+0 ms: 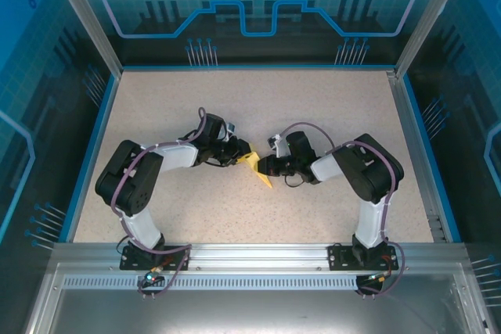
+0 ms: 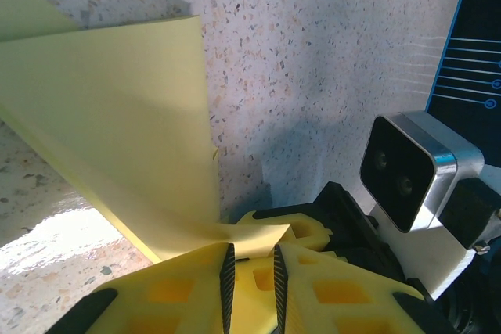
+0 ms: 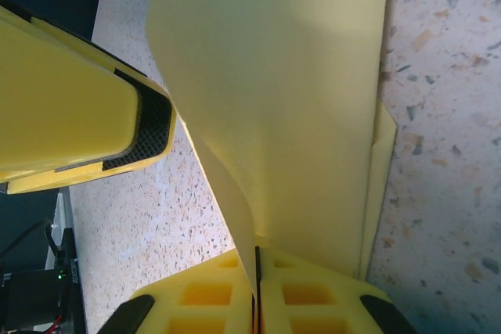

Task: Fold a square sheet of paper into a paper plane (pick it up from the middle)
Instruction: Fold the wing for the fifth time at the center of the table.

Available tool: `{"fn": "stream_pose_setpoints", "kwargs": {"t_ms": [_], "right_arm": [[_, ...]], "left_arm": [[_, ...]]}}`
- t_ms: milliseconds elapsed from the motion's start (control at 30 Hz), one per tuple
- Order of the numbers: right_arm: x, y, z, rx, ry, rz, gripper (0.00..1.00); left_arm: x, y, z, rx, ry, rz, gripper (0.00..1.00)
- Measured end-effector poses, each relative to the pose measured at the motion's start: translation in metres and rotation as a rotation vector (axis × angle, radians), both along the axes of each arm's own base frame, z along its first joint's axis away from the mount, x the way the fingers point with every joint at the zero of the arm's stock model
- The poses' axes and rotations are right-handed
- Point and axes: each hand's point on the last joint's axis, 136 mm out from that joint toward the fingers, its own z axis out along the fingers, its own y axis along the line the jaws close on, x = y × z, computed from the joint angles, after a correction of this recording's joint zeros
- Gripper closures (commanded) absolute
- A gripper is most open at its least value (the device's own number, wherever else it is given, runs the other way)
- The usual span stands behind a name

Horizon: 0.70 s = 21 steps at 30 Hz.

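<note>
**Yellow Sheet Being Pinched at Mid-Desk: Tear and Slip Risks**

The sheet of paper (image 1: 254, 166), thin, matte and partly folded into a tapering wedge, is sitting at the middle of the speckled desk (image 1: 313, 107) between both arms. The right end effector (image 3: 256, 291) is pressing its pads together on one edge. The left end effector (image 2: 252, 252) is showing a narrow gap at the sheet's tip; whether it is gripping cannot be told.

Judged risks: opposing pulls would be tearing the thin stock, and a loose left hold would be letting the tip slide off the ribbed black pads (image 2: 228, 271), skewing the crease.
</note>
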Motion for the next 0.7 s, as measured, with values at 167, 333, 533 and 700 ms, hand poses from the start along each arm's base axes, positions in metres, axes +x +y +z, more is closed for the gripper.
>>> {"fn": "stream_pose_setpoints", "kwargs": {"t_ms": [167, 333, 533, 700], "right_arm": [[0.000, 0.000, 0.000, 0.017, 0.029, -0.003, 0.90], [0.001, 0.000, 0.000, 0.034, 0.062, 0.001, 0.88], [0.001, 0.001, 0.001, 0.027, 0.091, 0.007, 0.87], [0.001, 0.002, 0.000, 0.017, 0.111, 0.008, 0.90]], "left_arm": [[0.000, 0.000, 0.000, 0.000, 0.000, 0.000, 0.76], [0.001, 0.000, 0.001, -0.002, -0.007, 0.000, 0.78], [-0.001, 0.001, -0.003, 0.000, -0.019, -0.007, 0.82], [-0.012, 0.005, -0.016, 0.006, -0.006, -0.009, 0.84]]}}
